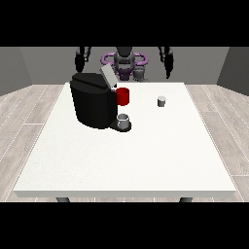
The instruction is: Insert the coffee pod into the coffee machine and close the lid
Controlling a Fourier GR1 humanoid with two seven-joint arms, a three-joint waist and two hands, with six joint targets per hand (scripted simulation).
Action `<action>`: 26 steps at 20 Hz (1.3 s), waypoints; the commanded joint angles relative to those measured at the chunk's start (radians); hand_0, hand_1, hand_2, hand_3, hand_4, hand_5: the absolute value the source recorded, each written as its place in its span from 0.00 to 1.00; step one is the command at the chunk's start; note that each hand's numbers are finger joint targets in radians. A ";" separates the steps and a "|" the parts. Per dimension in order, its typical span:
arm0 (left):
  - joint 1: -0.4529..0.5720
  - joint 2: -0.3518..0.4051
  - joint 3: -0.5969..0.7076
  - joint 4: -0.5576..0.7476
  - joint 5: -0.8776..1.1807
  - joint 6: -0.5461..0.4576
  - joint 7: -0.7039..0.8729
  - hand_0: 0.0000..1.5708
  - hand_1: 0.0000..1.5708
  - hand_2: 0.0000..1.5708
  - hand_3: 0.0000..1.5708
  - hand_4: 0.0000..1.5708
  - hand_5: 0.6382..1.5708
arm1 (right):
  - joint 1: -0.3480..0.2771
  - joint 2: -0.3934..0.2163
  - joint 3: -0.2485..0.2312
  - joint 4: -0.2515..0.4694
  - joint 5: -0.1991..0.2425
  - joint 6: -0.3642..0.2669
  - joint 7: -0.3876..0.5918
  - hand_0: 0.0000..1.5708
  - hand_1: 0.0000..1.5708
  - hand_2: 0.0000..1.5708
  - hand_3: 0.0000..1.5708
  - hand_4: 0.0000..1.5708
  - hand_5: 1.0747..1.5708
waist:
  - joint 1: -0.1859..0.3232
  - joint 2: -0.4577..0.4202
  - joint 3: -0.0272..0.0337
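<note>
A black coffee machine (pixel 92 99) stands on the white table (pixel 146 155) at the back left, its grey lid (pixel 108 77) tilted up and open. A red part (pixel 123 96) shows on the machine's right side, and a grey cup (pixel 124 120) rests on its drip base. The small grey coffee pod (pixel 162 101) stands alone on the table to the right. The hand at the view's left (pixel 80 59) and the hand at the view's right (pixel 168 62) both hang raised beside the robot's body, behind the table's far edge, away from pod and machine and holding nothing.
The robot's torso (pixel 124 62) with purple rings sits behind the table's far edge. A wooden floor surrounds the table. The table's front half is bare white surface.
</note>
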 commanded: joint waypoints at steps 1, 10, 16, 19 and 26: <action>-0.014 0.034 0.038 -0.003 0.026 -0.047 0.008 0.00 0.00 0.00 0.00 0.17 1.00 | 0.040 -0.012 -0.010 0.024 -0.004 0.033 0.004 0.00 0.00 0.00 0.00 0.08 1.00 | 0.005 -0.017 -0.0049; 0.075 0.092 -0.004 -0.054 -0.050 -0.102 -0.128 0.00 0.00 0.00 0.00 0.14 1.00 | 0.035 0.021 -0.137 0.020 -0.041 -0.083 -0.073 0.00 0.00 0.00 0.00 0.06 1.00 | 0.021 -0.059 -0.0045; -0.148 0.196 0.117 0.088 -0.057 -0.113 -0.069 0.00 0.00 0.00 0.00 0.00 1.00 | -0.053 0.058 -0.098 0.018 -0.020 -0.101 -0.112 0.00 0.00 0.00 0.00 0.11 1.00 | -0.048 0.074 -0.0047; -0.138 0.194 0.125 0.216 -0.048 -0.154 -0.107 0.00 0.00 0.00 0.00 0.00 1.00 | -0.016 0.068 -0.025 -0.073 0.015 -0.109 -0.033 0.00 0.00 0.00 0.00 0.11 1.00 | -0.086 0.053 -0.0054; -0.272 0.243 0.156 0.398 -0.109 -0.143 -0.080 0.00 0.00 0.00 0.00 0.00 1.00 | -0.055 0.087 -0.020 -0.042 0.005 -0.109 -0.074 0.00 0.00 0.00 0.00 0.15 1.00 | -0.111 0.117 -0.0052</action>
